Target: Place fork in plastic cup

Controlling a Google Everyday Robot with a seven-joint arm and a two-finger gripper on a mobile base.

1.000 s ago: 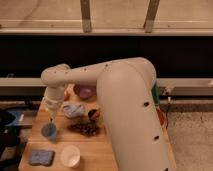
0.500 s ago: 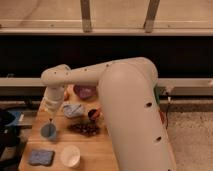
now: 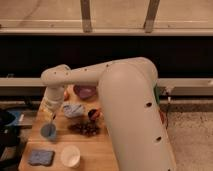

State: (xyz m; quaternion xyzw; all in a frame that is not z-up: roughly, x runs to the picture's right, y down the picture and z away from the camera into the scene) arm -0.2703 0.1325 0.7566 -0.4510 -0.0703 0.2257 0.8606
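Note:
The light-blue plastic cup (image 3: 48, 131) stands near the left edge of the wooden table (image 3: 95, 150). My gripper (image 3: 51, 111) hangs at the end of the big white arm, directly above the cup. A thin dark fork (image 3: 53, 119) points down from the gripper, with its lower end at the cup's rim. The gripper is part open. The arm's wrist is above the gripper.
A white round cup (image 3: 70, 156) and a flat blue-grey sponge (image 3: 41, 157) lie at the front. A purple bowl (image 3: 85, 91) stands at the back. A crumpled grey-blue item (image 3: 73, 110), a dark cluster (image 3: 85, 129) and a small dark-red object (image 3: 93, 114) lie mid-table.

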